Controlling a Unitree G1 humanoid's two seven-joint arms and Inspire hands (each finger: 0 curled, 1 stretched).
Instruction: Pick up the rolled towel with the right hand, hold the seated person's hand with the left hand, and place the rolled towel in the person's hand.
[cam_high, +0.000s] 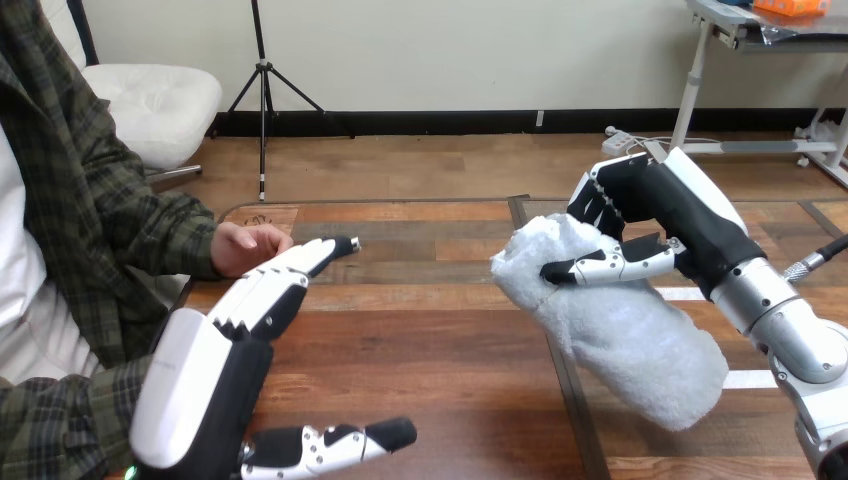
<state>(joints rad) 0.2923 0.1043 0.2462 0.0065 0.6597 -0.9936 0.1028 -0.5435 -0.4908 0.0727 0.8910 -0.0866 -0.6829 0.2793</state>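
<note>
A rolled white towel (620, 325) is off the table at the right, held in my right hand (665, 215), whose fingers and thumb curl round its upper end. My left hand (225, 350) is open at the lower left, fingers stretched forward and thumb out to the side. Its fingertips (335, 247) reach just beside the person's hand (245, 247), which rests at the table's left edge with fingers loosely curled. I cannot tell whether the two touch.
The wooden table (430, 330) spreads between both hands, with a seam running down its middle right. The person's sleeve (140, 220) comes in from the left side.
</note>
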